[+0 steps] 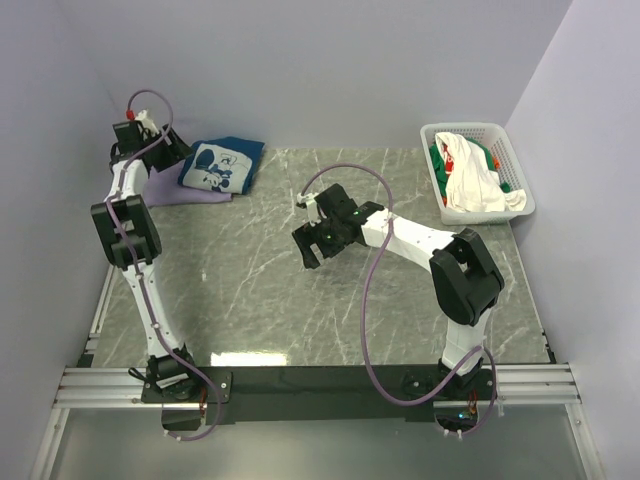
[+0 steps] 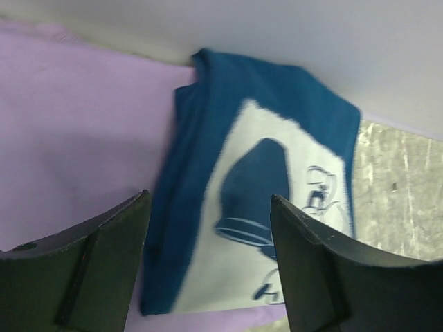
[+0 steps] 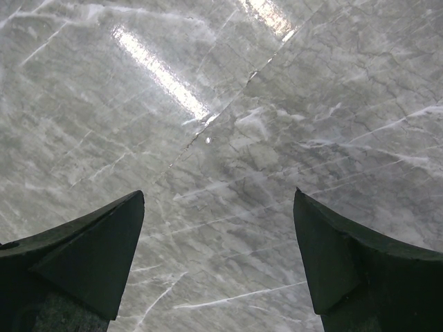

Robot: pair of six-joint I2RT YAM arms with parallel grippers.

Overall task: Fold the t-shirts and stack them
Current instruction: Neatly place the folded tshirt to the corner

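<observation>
The dark blue t-shirt (image 1: 222, 165) lies folded in the far left corner of the tabletop (image 1: 250, 290), close to the back wall. It makes a rough rectangle with its white print facing up. Its long axis runs roughly left to right across the tabletop, slightly tilted, with the right end farther from the wall. It rests on top of the lavender t-shirt (image 1: 168, 190), which shows past it on the left and near sides.

The left gripper (image 1: 170, 148) hangs over the left end of this pile. In its wrist view the left gripper (image 2: 209, 207) has its jaws well apart and nothing is held between them. The blue t-shirt (image 2: 201, 138) and the lavender t-shirt (image 2: 83, 124) show beneath.

The right gripper (image 1: 308, 243) is over the bare middle of the tabletop, spread wide and holding nothing. Its wrist view shows only the marbled tabletop (image 3: 221, 138) between the fingers.

At the far right stands a white basket (image 1: 480, 127). In it a white t-shirt (image 1: 478, 178) lies crumpled over a green one (image 1: 439, 163).
</observation>
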